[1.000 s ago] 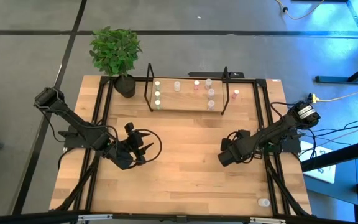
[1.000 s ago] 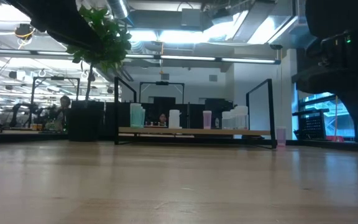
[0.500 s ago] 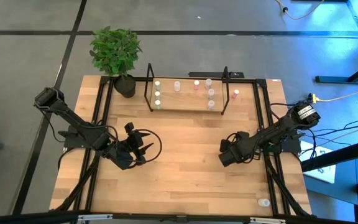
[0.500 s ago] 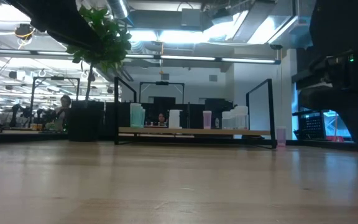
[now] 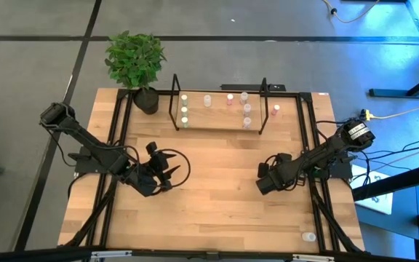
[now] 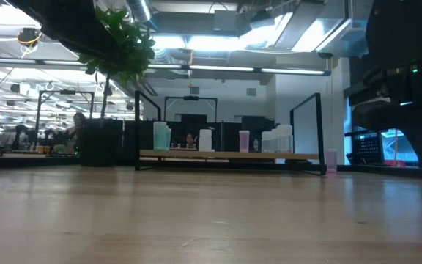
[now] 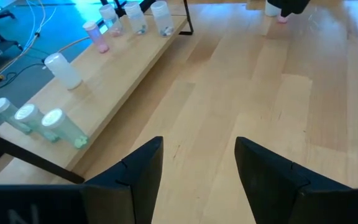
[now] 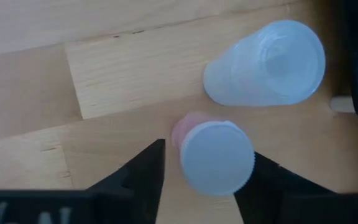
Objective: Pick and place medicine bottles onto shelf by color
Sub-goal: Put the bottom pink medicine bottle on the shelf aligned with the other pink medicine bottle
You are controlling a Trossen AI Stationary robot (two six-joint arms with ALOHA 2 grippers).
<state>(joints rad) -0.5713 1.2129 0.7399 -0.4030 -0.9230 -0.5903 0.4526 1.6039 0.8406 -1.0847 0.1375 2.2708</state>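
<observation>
The shelf (image 5: 217, 110) stands at the table's far middle with several medicine bottles (image 5: 184, 109) upright on it, green-tinted at its left end, clear and pink toward the right. My right gripper (image 8: 207, 168) points down at the table's right middle. Its fingers flank the white cap of a pink bottle (image 8: 216, 155) that stands on the table beside a clear one (image 8: 266, 62). A strip of bare wood shows between one finger and the cap. My left gripper (image 5: 167, 171) hovers open over the table's left middle, with nothing between its fingers (image 7: 197, 149). My right gripper comes at the pink bottle from above, one finger (image 8: 263, 180) right at the edge of its cap (image 8: 244, 165), the other a little off it. Whether either finger touches the bottle, I cannot tell. The bottle stands on the table.
A potted plant (image 5: 137, 62) stands at the far left corner. A pink bottle (image 5: 276, 110) stands on the table just right of the shelf, and a clear one (image 5: 308, 236) near the front right corner. Bare wood lies between the two arms.
My right gripper has sunk toward the table over the two bottles at the right; in the low view the dark arm now shows above the pale bottle at the picture's right edge. The bottles stay where they were.
</observation>
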